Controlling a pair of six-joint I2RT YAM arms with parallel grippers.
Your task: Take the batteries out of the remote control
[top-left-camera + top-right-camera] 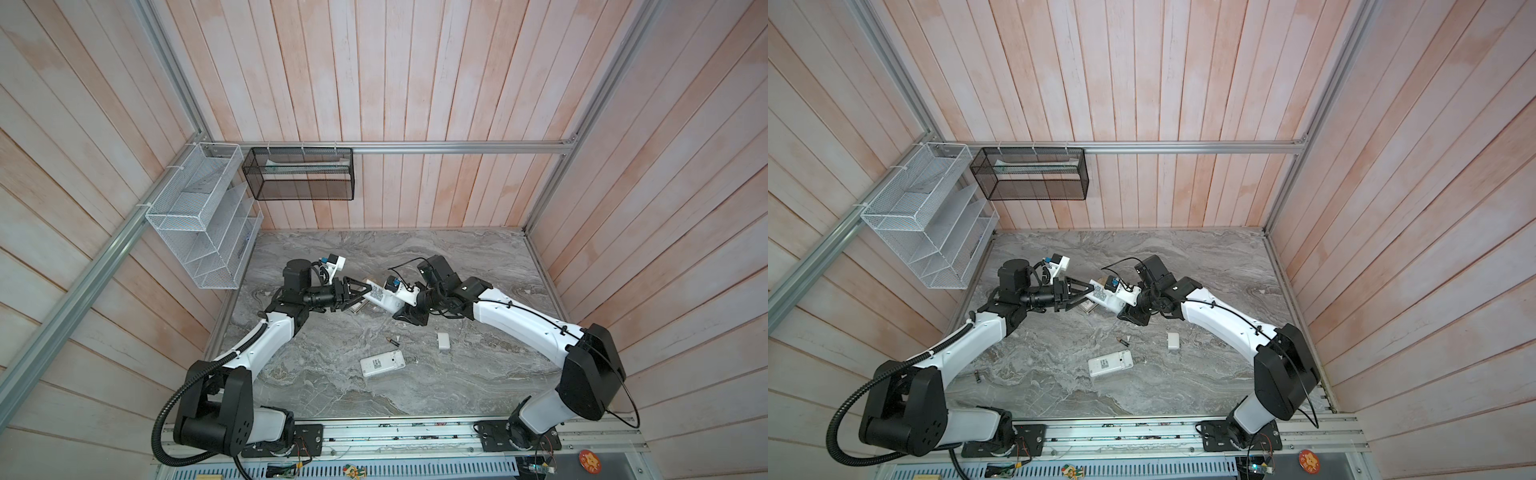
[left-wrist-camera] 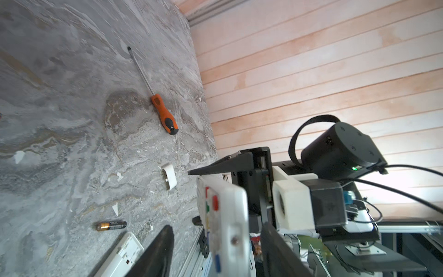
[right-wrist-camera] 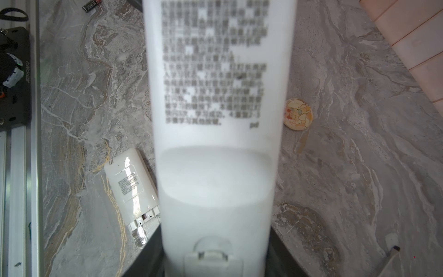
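We're looking down on the grey tabletop (image 1: pixel 353 399), and the right gripper (image 1: pixel 402 308) is holding a white remote (image 1: pixel 383 296) up in the air at the middle, its jaws clamping the remote's right end. The remote's printed back is facing the right wrist camera, with a small latch showing at the gripped end. The left gripper (image 1: pixel 365 296) is reaching in from the left. Its jaws are standing open on either side of the remote's left end, and a gap is showing beside one finger in the left wrist view.

Now the batteries: one battery (image 1: pixel 392 341) is lying loose on the tabletop, nearer to us than the held remote. A second battery (image 1: pixel 978 377) is lying well off to the left, beside the left arm (image 1: pixel 963 336). A loose white cover (image 1: pixel 443 341) is sitting right of the first battery. Nearer still, another remote (image 1: pixel 382 363) is lying face down with its battery bay open. An orange-handled screwdriver (image 2: pixel 164 115) is resting on the tabletop in the left wrist view.
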